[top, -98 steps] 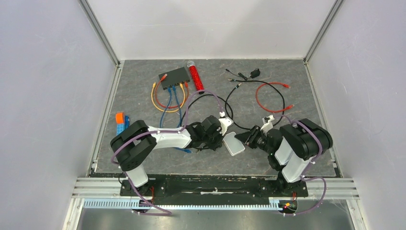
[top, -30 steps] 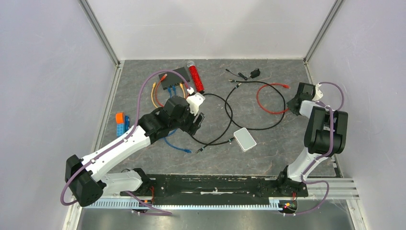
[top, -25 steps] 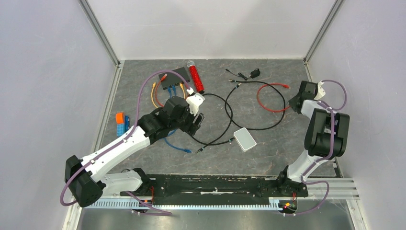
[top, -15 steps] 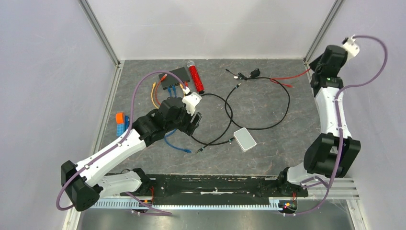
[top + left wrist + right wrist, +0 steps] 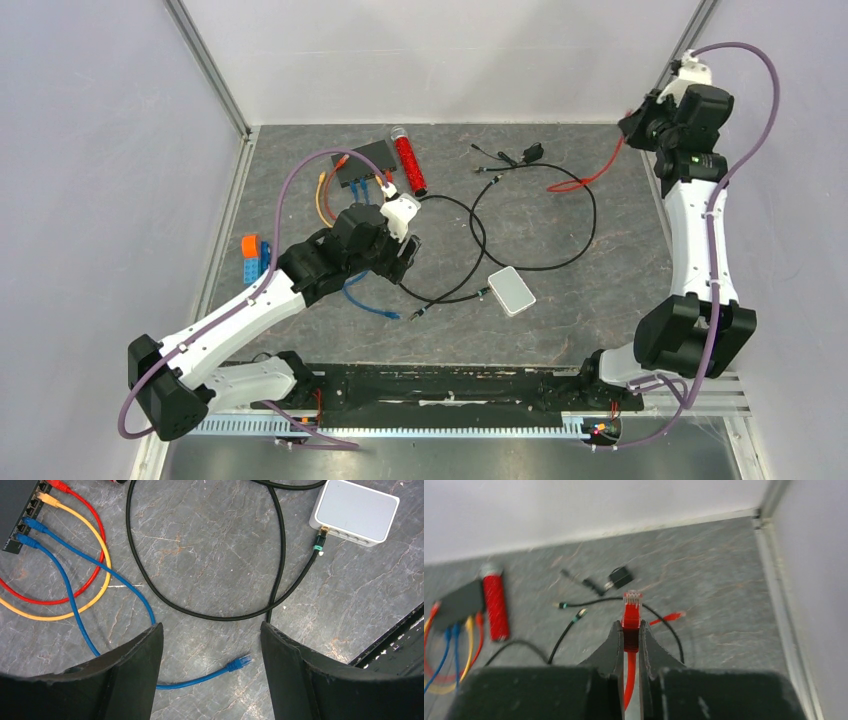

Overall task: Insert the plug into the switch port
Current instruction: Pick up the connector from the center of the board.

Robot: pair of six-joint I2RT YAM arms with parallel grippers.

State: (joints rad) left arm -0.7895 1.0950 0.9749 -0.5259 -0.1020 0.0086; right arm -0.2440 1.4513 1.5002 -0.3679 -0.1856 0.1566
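Red plug pinched in right gripper, high near corner post; left gripper gaping above mat.

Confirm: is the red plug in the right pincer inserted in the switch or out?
Out. The right pincer grips the red plug in the air near the far right corner, away from the black switch.

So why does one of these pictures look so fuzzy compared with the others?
Right wrist view: the grey marbled floor and red cylinder are smeared; only the red cable plug pinched in the right gripper looks fairly crisp. Left wrist view: sharp throughout, floor veins and blue cables clear. Top view: even, soft light, no glare.
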